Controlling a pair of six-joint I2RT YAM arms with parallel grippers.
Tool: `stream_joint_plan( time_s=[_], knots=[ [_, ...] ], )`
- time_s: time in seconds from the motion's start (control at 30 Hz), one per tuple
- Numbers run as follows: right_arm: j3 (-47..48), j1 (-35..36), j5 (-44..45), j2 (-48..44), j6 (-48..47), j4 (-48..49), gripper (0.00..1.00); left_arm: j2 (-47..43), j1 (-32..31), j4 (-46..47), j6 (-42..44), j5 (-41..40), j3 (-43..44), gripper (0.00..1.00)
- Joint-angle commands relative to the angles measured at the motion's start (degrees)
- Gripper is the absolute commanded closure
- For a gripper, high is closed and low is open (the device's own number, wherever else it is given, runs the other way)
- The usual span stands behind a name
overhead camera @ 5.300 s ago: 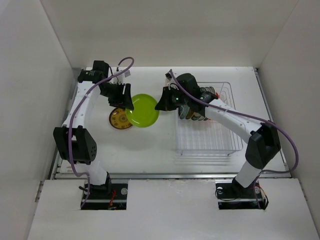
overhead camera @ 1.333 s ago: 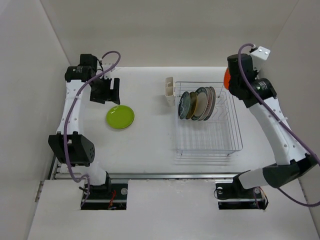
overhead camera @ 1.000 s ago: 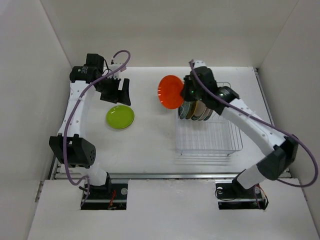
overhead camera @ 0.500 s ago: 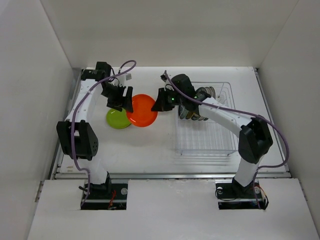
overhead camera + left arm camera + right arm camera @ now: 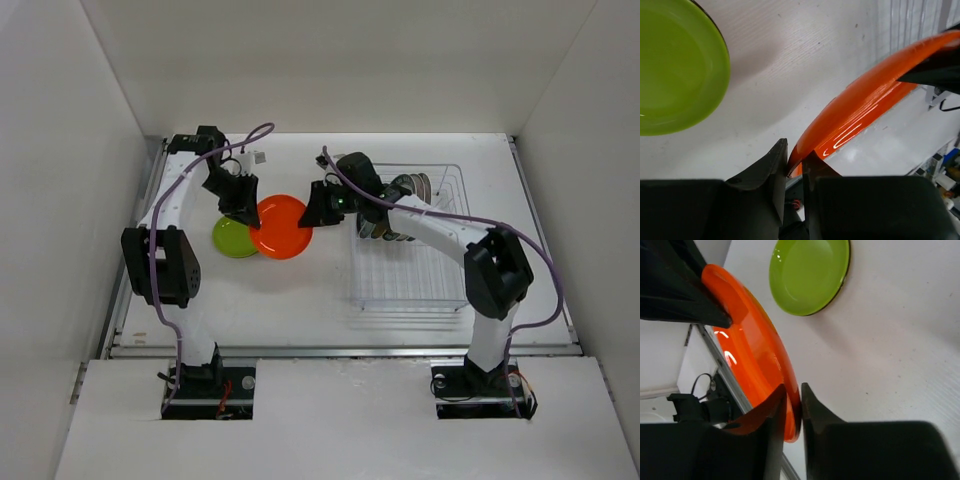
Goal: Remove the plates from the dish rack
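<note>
The white thin-wire dish rack is seen at the right. A row of round plates is stood on edge at its far end, partly hidden by the right arm. Further left, the glossy orange plate is held tilted above the table. Its thin rim is pinched by the left gripper and clamped opposite by the right gripper. Beneath it, the smooth lime green plate is laid flat, partly overlapped.
</note>
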Motion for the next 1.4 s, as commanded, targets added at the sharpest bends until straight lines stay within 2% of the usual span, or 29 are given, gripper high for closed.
stream_joint_plan(
  time_s=[0.0, 0.03, 0.07, 0.1, 0.17, 0.4, 0.53, 0.6, 0.73, 0.93, 1.07, 1.13, 1.17, 1.3, 1.37],
  knots=[
    [4.2, 2.2, -0.7, 0.2, 0.3, 0.2, 0.74, 0.2, -0.2, -2.4, -1.1, 1.9, 3.9, 1.00],
    [4.9, 2.2, -0.1, 0.2, -0.2, -0.4, 0.66, 0.2, 0.7, -3.2, -1.1, 2.6, 3.9, 1.00],
    [4.9, 2.2, 0.5, 0.2, -0.2, -0.4, 0.46, 0.2, 1.4, -3.2, -1.1, 2.7, 3.9, 1.00],
    [4.9, 2.2, 1.7, 0.2, -0.2, -1.0, 0.37, 0.2, 1.4, -3.2, -1.1, 2.7, 3.9, 1.00],
    [4.9, 2.2, 3.0, 0.2, -0.2, -2.0, 0.25, 0.2, 1.9, -3.2, -1.6, 0.7, 3.9, 1.00],
    [9.6, 2.2, 10.2, 0.1, -0.2, -8.9, 0.22, 1.6, 8.6, 0.6, -4.3, -4.7, 1.9, 1.00],
    [10.9, 2.2, 19.9, -3.6, 0.3, -14.3, 0.22, 5.1, 12.7, 0.5, -8.3, -10.2, 3.2, 1.00],
    [12.2, 2.2, 26.8, -6.2, 0.3, -17.9, 0.22, 6.5, 14.0, 0.0, -8.9, -10.2, 3.7, 1.00],
    [13.0, 2.2, 34.7, -10.6, 0.3, -21.6, 0.19, 10.7, 14.0, 0.0, -8.9, -11.0, 3.7, 1.00],
    [11.2, 2.2, 37.1, -16.7, 0.3, -23.2, 0.19, 14.6, 14.0, 0.5, -10.6, -14.7, 4.3, 1.00],
    [11.7, 2.2, 40.4, -18.1, 0.3, -25.9, 0.14, 14.6, 14.0, 0.5, -10.6, -16.9, 4.3, 0.67],
    [12.7, 2.2, 43.9, -18.7, 1.3, -28.1, 0.11, 14.1, 14.0, 0.5, -10.1, -17.7, 4.3, 0.57],
    [13.7, 2.2, 45.4, -19.3, 1.3, -30.5, 0.11, 14.1, 14.0, 0.5, -9.4, -17.7, 4.3, 0.47],
    [14.5, -0.1, 52.7, -21.1, 3.3, -36.0, 0.09, 13.1, 14.0, -0.2, -7.7, -18.4, 4.3, 0.39],
    [13.2, -2.5, 56.6, -22.2, 4.8, -37.6, 0.07, 12.4, 13.4, -0.9, -6.8, -19.0, 4.3, 0.39]
  ],
)
